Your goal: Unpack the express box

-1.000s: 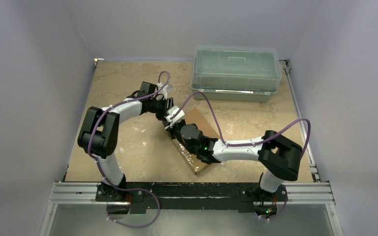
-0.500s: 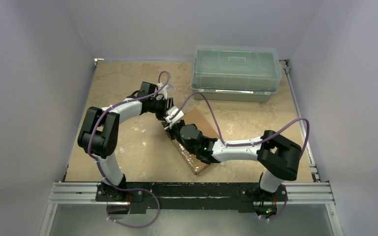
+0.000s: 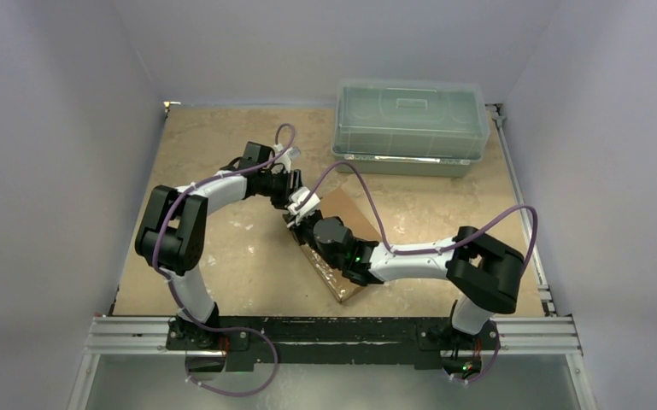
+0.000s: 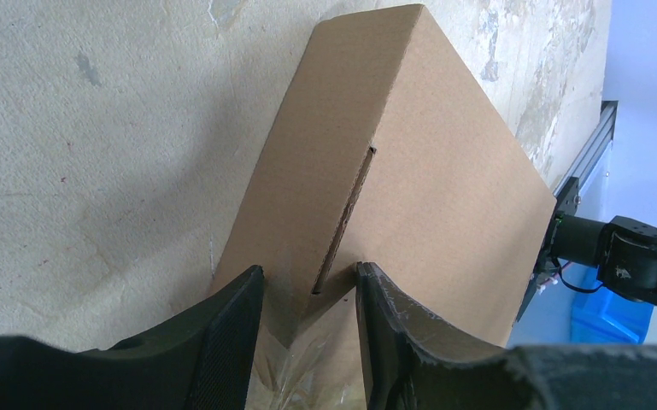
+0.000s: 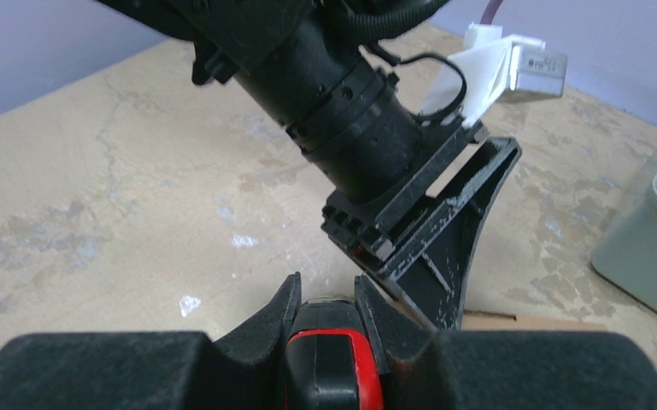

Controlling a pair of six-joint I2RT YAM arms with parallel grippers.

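Item: flat rectangular brown cardboard express box point(image 3: 350, 213), lid shut, lying flat and skewed at the centre of the beige mottled worktop point(image 3: 214, 145). Its long axis runs from 11 o'clock to 5 o'clock in the overhead view, and it sits between the two arms, evidently so that each can reach it. Left tool point(image 4: 307, 273): black fingers drawn close, pinching the 11 o'clock end of the box just beside the tuck-slit seam point(image 4: 346, 213) in its side wall. This is judged a steadying hold, so the box does not slide while the other arm works. Glossy clear tape point(image 4: 303, 376) covers the cardboard between those fingers, so the closure seems sealed. Right tool point(image 5: 325, 286): pressed onto a red-and-black handled implement point(image 5: 329, 354), aimed toward the end of the box that the left tool holds. It is probably a cutter for the tape, though no blade shows, and whether it touches the box cannot be told. Translucent grey-green lidded plastic bin point(image 3: 410, 120): at the far edge, 1 o'clock, well apart from the box, lid on, likely set there to receive the contents. Status: opening stage, nothing unpacked.
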